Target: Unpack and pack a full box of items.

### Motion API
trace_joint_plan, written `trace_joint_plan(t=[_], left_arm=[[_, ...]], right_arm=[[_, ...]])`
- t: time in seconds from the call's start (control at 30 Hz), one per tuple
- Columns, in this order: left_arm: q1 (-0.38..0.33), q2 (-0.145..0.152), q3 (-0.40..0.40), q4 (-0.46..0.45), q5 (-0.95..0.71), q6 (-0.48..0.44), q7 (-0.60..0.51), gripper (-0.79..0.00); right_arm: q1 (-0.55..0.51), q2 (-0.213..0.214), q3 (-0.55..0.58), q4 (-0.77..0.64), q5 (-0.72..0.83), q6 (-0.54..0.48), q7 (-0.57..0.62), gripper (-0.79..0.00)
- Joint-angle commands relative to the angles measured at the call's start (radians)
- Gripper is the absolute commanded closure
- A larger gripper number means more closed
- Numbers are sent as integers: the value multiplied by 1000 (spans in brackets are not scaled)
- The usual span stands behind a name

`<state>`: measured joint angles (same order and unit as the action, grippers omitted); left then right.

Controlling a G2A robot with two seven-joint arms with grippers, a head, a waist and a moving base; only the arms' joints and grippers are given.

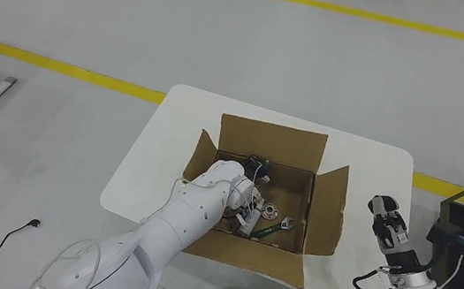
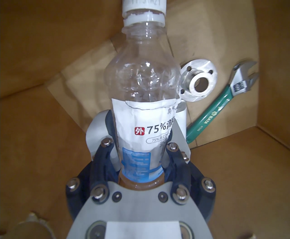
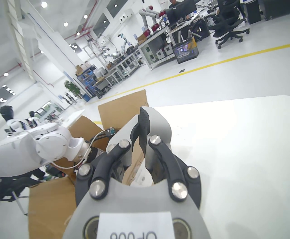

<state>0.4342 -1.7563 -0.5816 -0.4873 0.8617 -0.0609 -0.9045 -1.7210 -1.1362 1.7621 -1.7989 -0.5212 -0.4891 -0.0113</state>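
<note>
In the left wrist view, the left pincer [image 2: 145,138] is closed part way around the bottle [image 2: 145,90]. It holds the bottle low down, with one finger on each side of the label. The bottle is inside the box [image 2: 45,56], and its cap points away from the pincer. A metal ring [image 2: 198,82] lies just beside the bottle. A green wrench [image 2: 215,113] lies next to the ring, near a box corner.

In the top view, the left pincer is down in the box, near its left wall. The right pincer [image 1: 386,220] hangs over the table [image 1: 373,160], just past the box's right flap and near the table's right edge.

In the right wrist view, the right pincer's fingers are pressed together and hold nothing.

I think the step is taking the bottle out of the box, though it could be going in. If it is coming out, the next move is to lift it straight up. The hold must be tight, because the bottle looks smooth. It should not bump the ring, the wrench or the walls.
</note>
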Motion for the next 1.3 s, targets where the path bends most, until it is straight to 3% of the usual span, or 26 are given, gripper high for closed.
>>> trace_joint_plan(t=[0.0, 0.1, 0.27, 0.5, 0.63, 0.73, 0.8, 0.83, 0.87, 0.93, 0.97, 1.0, 1.27], left_arm=[[-3, 13, -20, -41, -5, -6, -27, 0], [2, 37, -52, -115, -3, -3, -73, 0], [52, 98, -133, -300, 29, 18, -152, 0], [221, 194, -268, -699, 162, 46, -320, 0], [325, 233, -341, -922, 221, 33, -394, 0], [383, 251, -383, -1045, 244, 19, -425, 0], [388, 253, -387, -1057, 246, 17, -426, 0], [388, 253, -387, -1057, 246, 17, -426, 0], [388, 253, -387, -1057, 246, 17, -426, 0], [388, 253, -387, -1057, 246, 17, -426, 0], [388, 253, -387, -1057, 246, 17, -426, 0], [388, 253, -387, -1057, 246, 17, -426, 0], [388, 253, -387, -1057, 246, 17, -426, 0]], right_arm=[[-2, 3, 14, -8, 112, -20, 75, -785], [0, 8, 22, -27, 203, -39, 177, -785], [21, 14, 9, -31, 202, -24, 291, -785], [68, 11, -63, 17, 128, 37, 319, -785], [88, 9, -91, 50, 91, 70, 314, -785], [100, 9, -100, 67, 75, 81, 310, -785], [104, 9, -103, 74, 73, 83, 311, -773], [105, 9, -104, 76, 71, 83, 312, -619], [106, 9, -104, 79, 70, 82, 312, -372], [108, 9, -104, 82, 70, 82, 313, -265], [109, 10, -103, 83, 70, 81, 313, -28], [109, 10, -103, 83, 70, 80, 311, 0], [109, 10, -103, 83, 70, 80, 311, 0]])
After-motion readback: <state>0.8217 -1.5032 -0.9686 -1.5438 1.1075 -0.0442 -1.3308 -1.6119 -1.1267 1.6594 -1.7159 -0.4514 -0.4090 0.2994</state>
